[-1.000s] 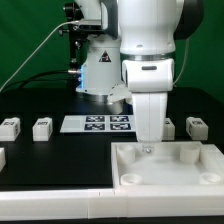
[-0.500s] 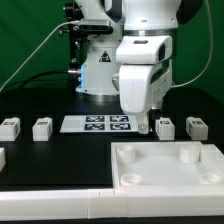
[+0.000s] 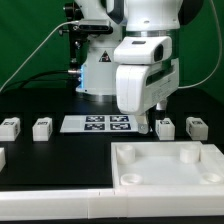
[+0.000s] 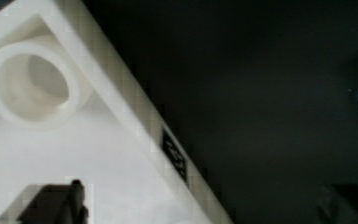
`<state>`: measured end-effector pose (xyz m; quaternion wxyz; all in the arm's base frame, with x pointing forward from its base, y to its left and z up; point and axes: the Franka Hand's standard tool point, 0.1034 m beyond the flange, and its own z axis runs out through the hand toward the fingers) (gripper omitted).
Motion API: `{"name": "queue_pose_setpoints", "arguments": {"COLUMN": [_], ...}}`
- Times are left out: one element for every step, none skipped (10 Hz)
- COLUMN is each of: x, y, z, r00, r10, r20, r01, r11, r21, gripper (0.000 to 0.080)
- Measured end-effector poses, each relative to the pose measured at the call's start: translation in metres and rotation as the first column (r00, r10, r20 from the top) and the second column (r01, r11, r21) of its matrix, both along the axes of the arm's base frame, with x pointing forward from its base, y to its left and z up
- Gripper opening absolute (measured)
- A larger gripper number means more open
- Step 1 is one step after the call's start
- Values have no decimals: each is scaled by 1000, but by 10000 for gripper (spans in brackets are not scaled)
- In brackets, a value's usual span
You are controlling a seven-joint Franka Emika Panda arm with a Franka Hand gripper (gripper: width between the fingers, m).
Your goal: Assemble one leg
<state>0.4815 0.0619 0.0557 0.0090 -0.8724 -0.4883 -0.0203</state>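
Several white legs stand on the black table: two at the exterior view's left (image 3: 10, 127) (image 3: 42, 128) and two at its right (image 3: 165, 127) (image 3: 196, 127). The large white tabletop (image 3: 165, 172) with round corner sockets lies in front. My gripper (image 3: 148, 126) hangs just above the tabletop's far edge, next to the leg at the right, open and empty. In the wrist view, one dark finger (image 4: 51, 203) is over the tabletop (image 4: 60, 150) near a round socket (image 4: 30, 85). The gripper (image 4: 202, 205) straddles the tabletop's edge with nothing between the jaws.
The marker board (image 3: 97, 123) lies behind the tabletop, at the left of my gripper. Another white part (image 3: 2, 157) shows at the exterior view's left edge. The robot base and a green backdrop stand behind.
My gripper has risen from down at the tabletop's surface to above its far edge. It holds nothing.
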Motion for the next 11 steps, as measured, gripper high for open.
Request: {"name": "queue_pose_setpoints", "arguments": {"x": [0,0,-2,-12,-17,-18,-20,-21,-18,-15,-15], "y": [0,0,0,1,12,23,31,39,50,57,54], "z": [0,0,-2,-7,-7,-7,-8,-9,-10,-11,-11], "r00": [1000,1000,999,990,978,969,958,932,912,906,909], "r10": [0,0,-51,-138,-210,-248,-287,-360,-408,-421,-414], "r20": [0,0,7,7,-2,-6,-12,-26,-35,-40,-38], "r01": [0,0,51,138,210,248,288,361,410,423,416], "r11": [1000,1000,999,990,978,968,957,932,911,905,908], "r21": [0,0,7,16,18,21,22,27,39,47,46], "gripper": [649,649,649,649,649,649,649,649,649,649,649]}}
